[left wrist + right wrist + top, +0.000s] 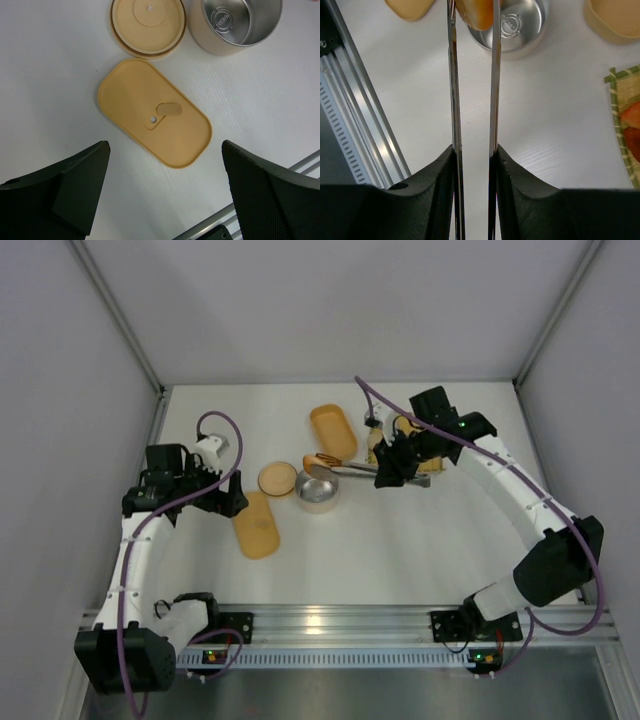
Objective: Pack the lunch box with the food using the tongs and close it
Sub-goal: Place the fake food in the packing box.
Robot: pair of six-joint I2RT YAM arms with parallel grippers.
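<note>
My right gripper [385, 472] [474, 150] is shut on the slim silvery tongs [350, 468] [453, 75]. The tongs' tips pinch an orange piece of food [317, 461] [478, 12] at the rim of a round metal container [318, 491] [522, 27]. The open yellow oval lunch box [333, 432] [615, 17] lies just beyond. Its flat oval lid [257, 525] [155, 112] lies on the table in front of my left gripper [215, 492] [165, 190], which is open and holds nothing. More red and orange food [632, 127] lies on a woven mat [404, 429] [615, 107], partly hidden by the right arm.
A round tan lid [277, 480] [147, 25] sits beside the metal container [240, 22]. The aluminium rail [330, 625] [280, 172] runs along the table's near edge. White walls enclose the table on three sides.
</note>
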